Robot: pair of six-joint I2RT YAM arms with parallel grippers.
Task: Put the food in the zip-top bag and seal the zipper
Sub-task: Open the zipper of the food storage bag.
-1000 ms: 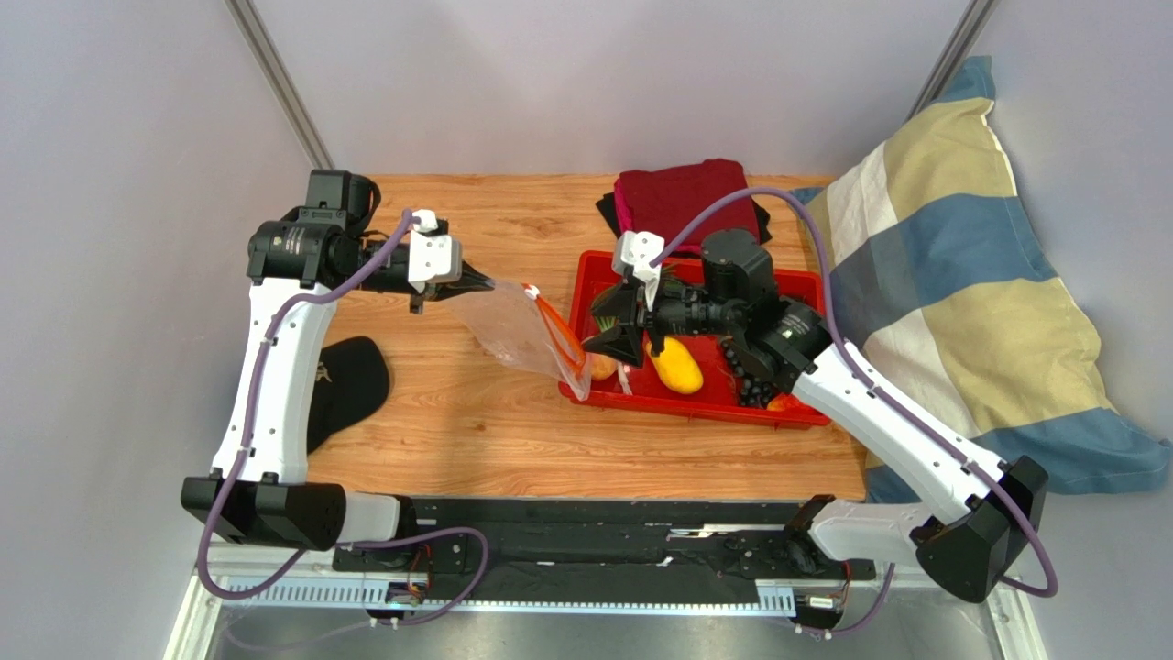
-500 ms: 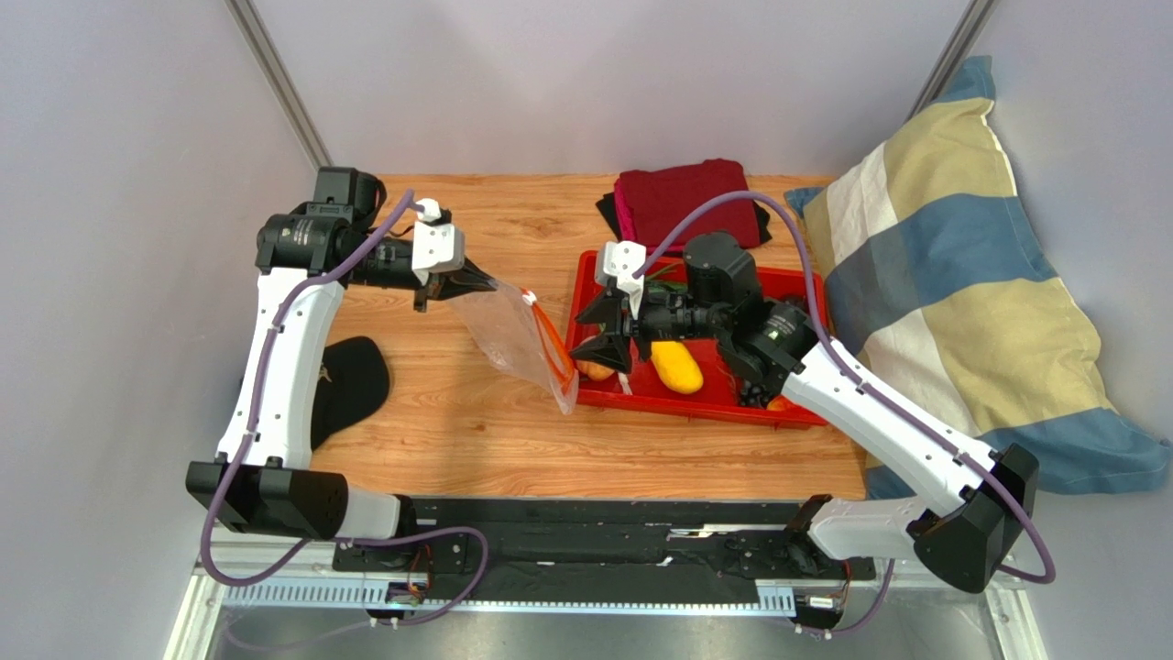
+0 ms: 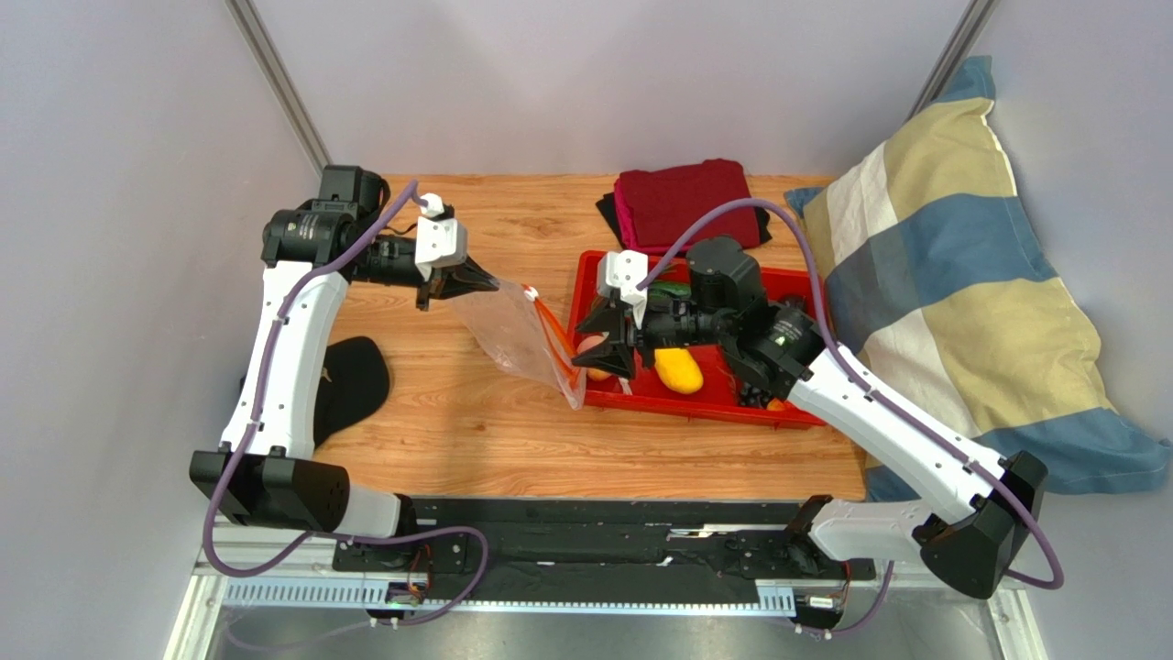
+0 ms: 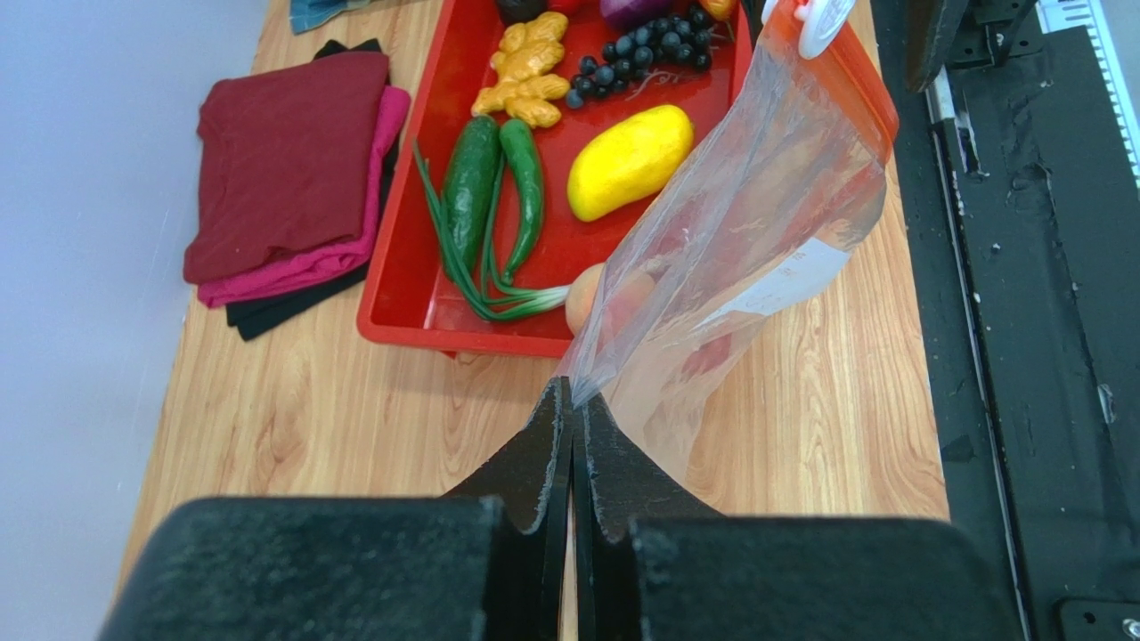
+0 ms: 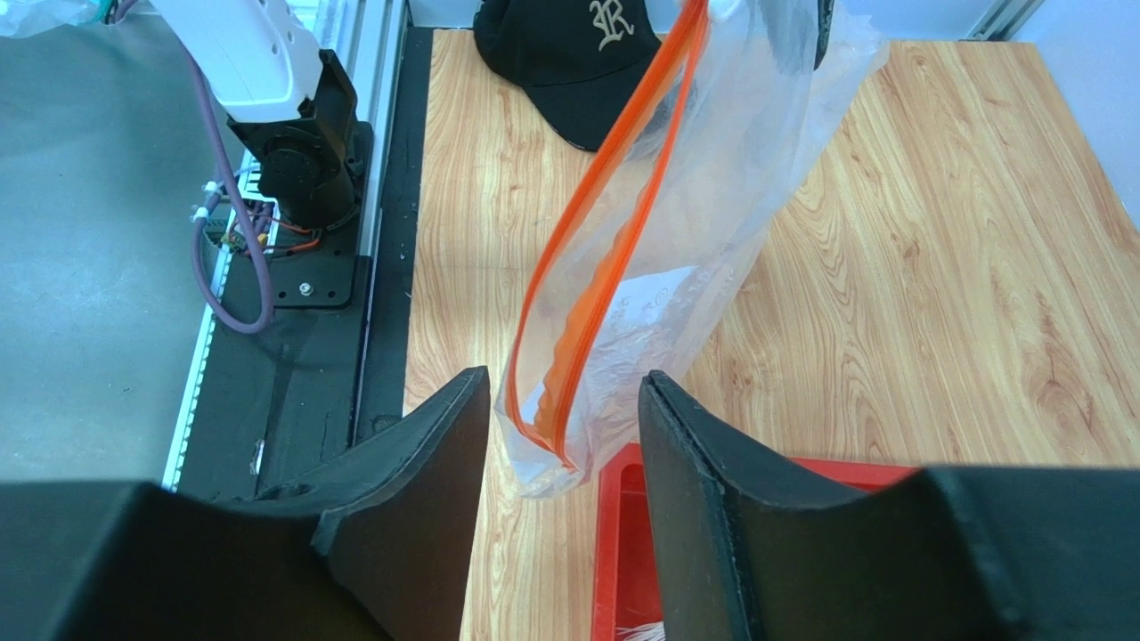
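– Clear film, crinkled, hangs just beyond the black cap (image 5: 576, 54) at near left. Where exactly is the zip-top bag (image 3: 527, 337)?
– Above the wooden table (image 3: 455, 440), slung aslant just left of the red tray (image 4: 402, 274), with its mouth end lowest and nearest. The zipper (image 5: 602, 221) gapes as an orange loop. The right gripper (image 5: 562, 387) faces it with its fingers spread and the zipper edge loose between them.
– And the food?
– It lies in the tray, and the bag looks empty. The peach (image 4: 592, 297) sits at the tray's left edge beside the bag, then the yellow oval fruit (image 4: 629, 160). Further right are the grape bunch (image 4: 642, 54) and the knobbly yellow piece (image 4: 525, 74).
– What suspends the bag?
– The left gripper (image 4: 572, 414), further back, is pinched tight on a corner at the closed end.
– How will the bag handle?
– It is judged light, limp and slippery. The mouth is likely to sag or fold unless it is held taut. The stiffer zipper strip is probably the surer place to take hold. The toy pieces look light, rigid and smooth, best pinched across the middle.
– What lies farthest?
– Folded red cloths (image 4: 288, 147), beyond the tray.
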